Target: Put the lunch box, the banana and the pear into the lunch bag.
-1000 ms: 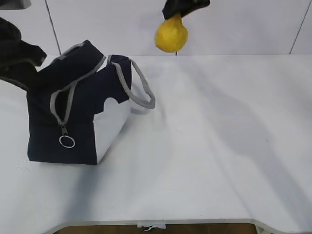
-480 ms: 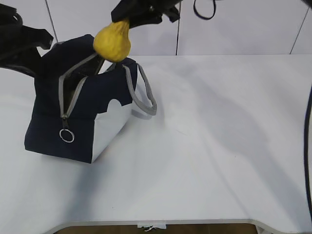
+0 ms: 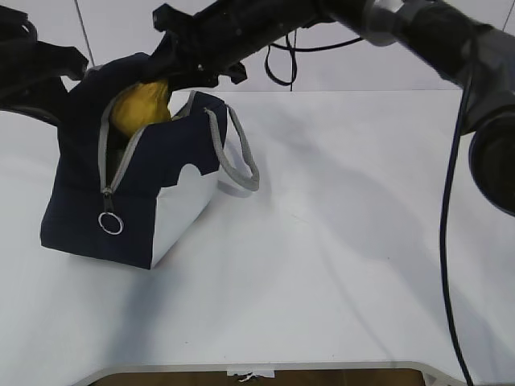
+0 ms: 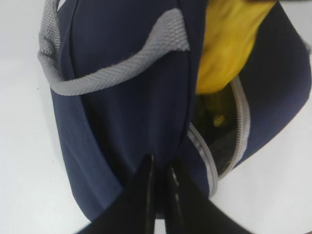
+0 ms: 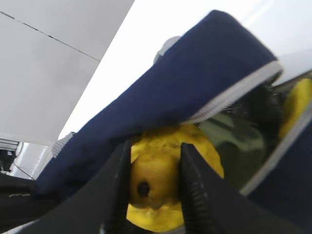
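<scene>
Navy fabric is making up the biggest thing here: the lunch bag is sitting on the white table, tipped slightly, its grey zipper standing open along the top and its ring pull hanging down the front face. It looks soft and floppy, so its mouth is likely to sag shut unless someone is holding it; the taut cloth beside the zip seems the sensible place to grip.

That is where the left gripper is pinching: its jaws are closed together on a fold of the bag's wall, near one grey webbing handle, keeping the opening spread.

Reaching across from the other side, the right gripper is holding the pear by its narrow top, jaws partly apart and pressing on either side of the stem end. The pear is hanging right in the bag's mouth, between the zipper edges, part-way below the rim. It appears firm, lumpy and fairly light, though its skin could bruise or slip, so the neck grip seems adequate for a short drop.

Deeper inside, the wrist views are showing something yellow below the pear, probably the banana, and a pale greenish shape that may be the lunch box; I cannot tell for certain.
</scene>
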`<action>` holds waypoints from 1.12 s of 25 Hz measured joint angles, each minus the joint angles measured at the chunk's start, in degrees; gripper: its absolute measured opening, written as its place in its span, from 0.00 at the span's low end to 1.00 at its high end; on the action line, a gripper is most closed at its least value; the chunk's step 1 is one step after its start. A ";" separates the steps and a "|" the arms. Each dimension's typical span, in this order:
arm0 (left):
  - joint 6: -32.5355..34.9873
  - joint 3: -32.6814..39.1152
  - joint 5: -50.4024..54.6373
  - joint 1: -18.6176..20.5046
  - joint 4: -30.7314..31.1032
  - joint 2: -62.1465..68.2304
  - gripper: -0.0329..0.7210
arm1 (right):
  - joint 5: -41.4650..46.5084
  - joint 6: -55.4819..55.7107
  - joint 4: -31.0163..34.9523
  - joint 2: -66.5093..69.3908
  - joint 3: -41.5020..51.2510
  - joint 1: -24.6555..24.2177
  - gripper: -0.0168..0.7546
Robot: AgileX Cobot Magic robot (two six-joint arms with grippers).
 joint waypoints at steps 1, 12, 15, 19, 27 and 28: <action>0.00 0.00 -0.11 0.00 0.00 0.00 0.04 | 0.00 0.00 0.12 0.36 0.00 0.32 0.34; -0.02 0.00 -0.11 0.00 0.30 0.00 0.04 | 3.09 -0.46 -3.08 -0.61 0.00 -0.13 0.81; -0.02 0.00 -0.12 0.00 0.30 0.00 0.04 | 5.02 -0.46 -6.37 -3.00 0.00 -1.93 0.78; -0.02 0.00 -0.22 0.00 0.30 0.00 0.04 | 6.22 3.29 -14.59 -4.61 0.00 -2.94 0.75; -0.02 0.00 -0.22 0.00 0.30 0.00 0.04 | 6.96 9.08 -18.98 -4.47 4.99 -2.99 0.75; -0.02 0.00 -0.22 0.00 0.33 0.00 0.04 | 6.96 9.25 -18.46 -4.33 5.19 -2.99 0.75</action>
